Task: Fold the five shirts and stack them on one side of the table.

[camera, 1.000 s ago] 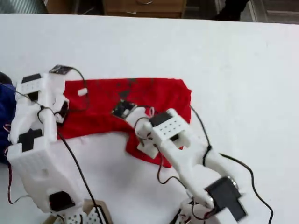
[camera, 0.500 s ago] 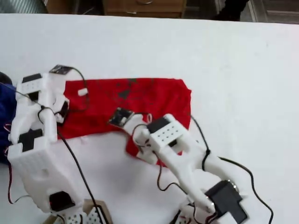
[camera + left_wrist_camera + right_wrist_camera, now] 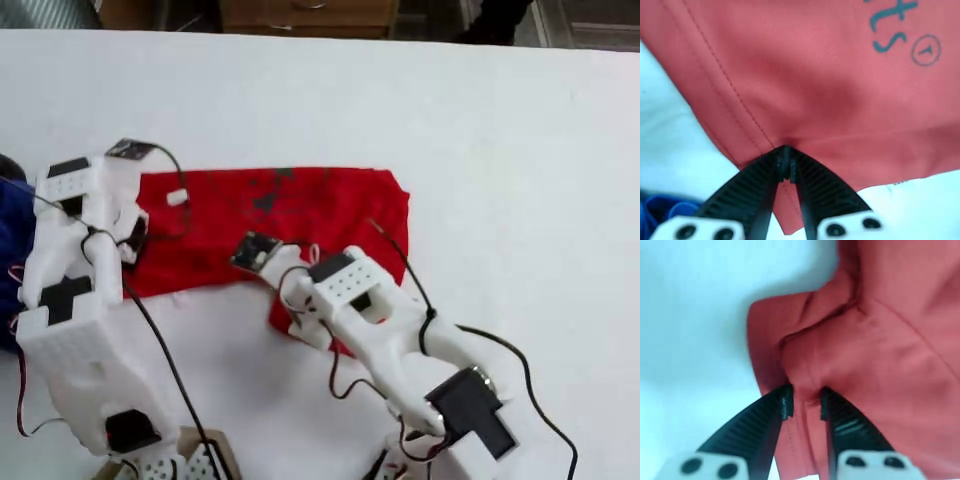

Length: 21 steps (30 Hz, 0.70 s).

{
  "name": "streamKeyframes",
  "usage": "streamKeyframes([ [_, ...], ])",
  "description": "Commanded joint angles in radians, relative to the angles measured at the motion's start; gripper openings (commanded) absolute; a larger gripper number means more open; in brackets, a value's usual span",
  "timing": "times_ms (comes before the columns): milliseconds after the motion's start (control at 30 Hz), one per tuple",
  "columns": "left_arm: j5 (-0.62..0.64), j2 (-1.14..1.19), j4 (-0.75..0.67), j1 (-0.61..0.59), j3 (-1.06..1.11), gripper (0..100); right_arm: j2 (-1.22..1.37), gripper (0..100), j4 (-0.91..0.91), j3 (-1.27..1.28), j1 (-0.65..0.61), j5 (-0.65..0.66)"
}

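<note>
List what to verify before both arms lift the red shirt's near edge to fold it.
1. Left gripper holds the red shirt: ok, its fingers are closed on the stitched hem.
2. Right gripper holds the shirt: not ok, a bunched fold sits between its open fingers.
3. Shirt lies flat: not ok, the cloth is puckered at the right gripper.
4. Both grippers are at the same edge: ok, both are on the side nearest the arms.
5. Blue cloth is apart from the shirt: cannot tell, the left arm hides the gap.
</note>
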Motion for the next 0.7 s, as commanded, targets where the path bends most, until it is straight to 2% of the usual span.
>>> streamKeyframes([
  [0, 0.0, -0.002, -0.038, 0.006, 0.002, 2, 0.002, 1.0, -0.027, -0.032, 0.031, -0.003],
  [367, -0.002, -0.002, -0.038, 0.006, 0.002, 2, -0.228, 2.0, 0.11, -0.055, 0.025, 0.0],
  [667, -0.002, -0.002, -0.038, 0.006, 0.002, 2, -0.245, 2.2, 0.116, -0.051, -0.007, -0.003],
])
